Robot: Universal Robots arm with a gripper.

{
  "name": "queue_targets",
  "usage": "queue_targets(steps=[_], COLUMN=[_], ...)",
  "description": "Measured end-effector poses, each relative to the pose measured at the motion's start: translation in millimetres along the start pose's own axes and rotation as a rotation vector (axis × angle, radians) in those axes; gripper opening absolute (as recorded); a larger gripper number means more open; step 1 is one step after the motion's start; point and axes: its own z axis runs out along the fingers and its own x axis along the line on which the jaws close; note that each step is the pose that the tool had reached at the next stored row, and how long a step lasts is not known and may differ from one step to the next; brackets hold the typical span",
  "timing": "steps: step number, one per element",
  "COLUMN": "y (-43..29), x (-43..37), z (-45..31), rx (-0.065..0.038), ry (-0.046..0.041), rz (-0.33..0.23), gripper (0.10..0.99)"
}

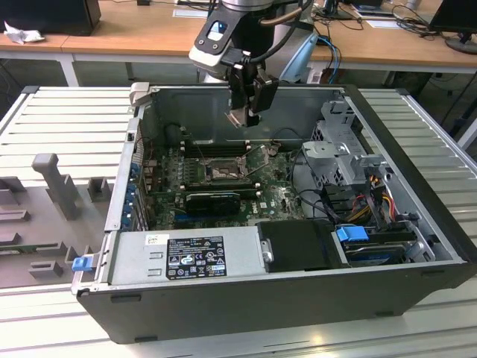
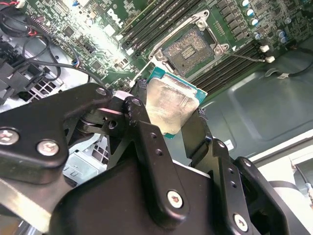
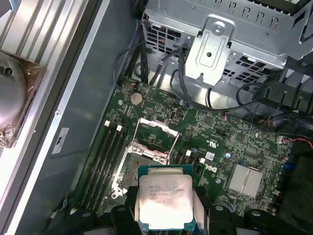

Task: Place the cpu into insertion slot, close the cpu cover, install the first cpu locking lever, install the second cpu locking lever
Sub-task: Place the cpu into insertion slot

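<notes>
Plainly the tool (image 2: 170,102) is clamped on the cpu (image 3: 164,196) — held clear above the open insertion slot (image 2: 191,49)

You look across a bench (image 1: 59,112) of pale ribbed metal slats that reaches to both sides of the exterior view. At the exterior view's left, grey fixtures (image 1: 52,179) stand on the slats. Behind the bench you see a wooden desk (image 1: 134,33) with white legs, running the width of the view. On it lie a black box (image 1: 52,15), a crumpled white sheet (image 1: 21,33), papers (image 1: 192,11) and cables (image 1: 414,19). The light is even and soft.
</notes>
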Motion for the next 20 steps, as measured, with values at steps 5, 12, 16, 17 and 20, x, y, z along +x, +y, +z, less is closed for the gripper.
queue_targets(steps=[5,12,16,17,20], y=[0.0,-0.1,-0.1,-0.1,-0.1], x=[0.0,0.0,0.0,0.0,0.0], z=[0.3,0.8,1.1,1.1,1.3], rx=[0.0,-0.001,-0.001,-0.002,-0.002], ry=[-0.0024,-0.0058,-0.0074,-0.0078,-0.0096], rz=[0.027,0.063,0.082,0.086,0.107], gripper=[0.529,0.529,0.529,0.529,0.529])
